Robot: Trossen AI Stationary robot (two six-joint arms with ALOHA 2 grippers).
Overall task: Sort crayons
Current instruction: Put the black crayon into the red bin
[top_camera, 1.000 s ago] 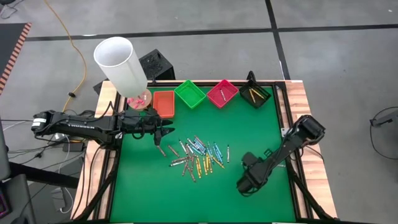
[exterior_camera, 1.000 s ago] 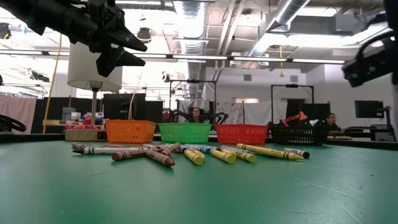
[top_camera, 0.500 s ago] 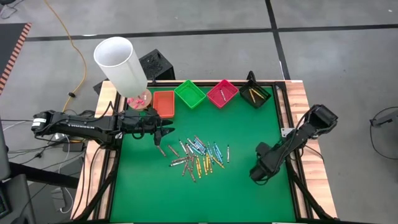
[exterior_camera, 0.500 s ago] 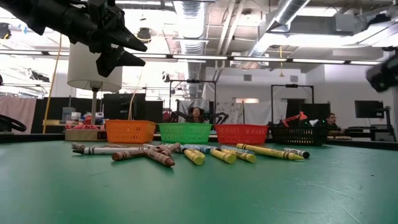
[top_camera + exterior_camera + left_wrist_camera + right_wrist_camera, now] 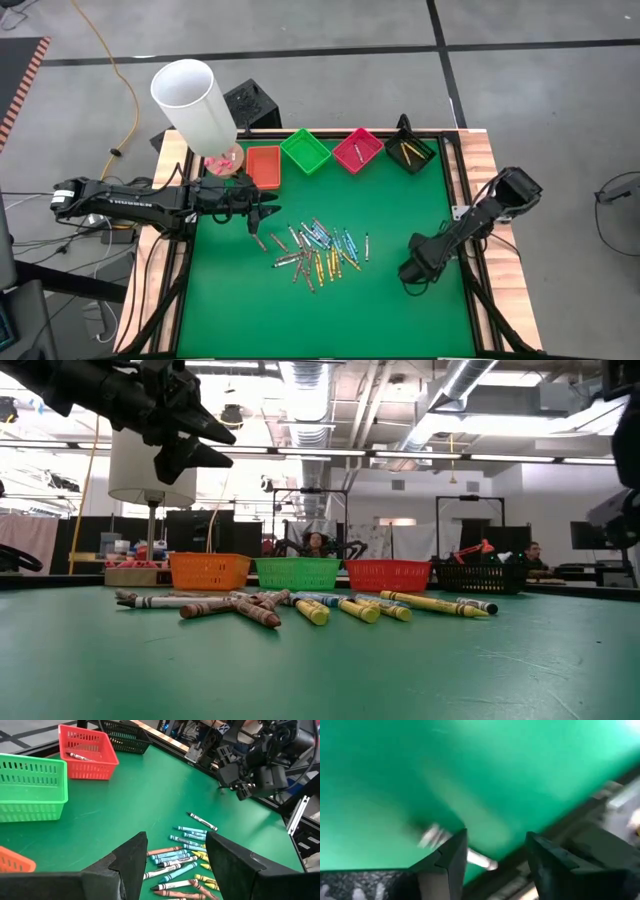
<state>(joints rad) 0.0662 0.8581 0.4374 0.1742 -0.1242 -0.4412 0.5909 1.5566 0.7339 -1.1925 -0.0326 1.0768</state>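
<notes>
Several crayons lie loose in a heap on the green mat, mid-table, also seen in the low view. My left gripper hovers open just left of the heap, fingers pointing at it; the crayons show past its open fingers. My right gripper is open over bare mat right of the heap, tipped steeply down and holding nothing. A pale blurred stick lies on the mat ahead of it; I cannot tell what it is.
Four small trays stand in a row at the far edge: orange, green, pink with a crayon in it, black with yellow crayons. A tall white cylinder stands at the far left corner. A wooden frame borders the mat.
My right gripper has swung toward the table's right edge and slightly toward the far edge, sinking a little and rolling at the wrist. The crayons have not moved.
</notes>
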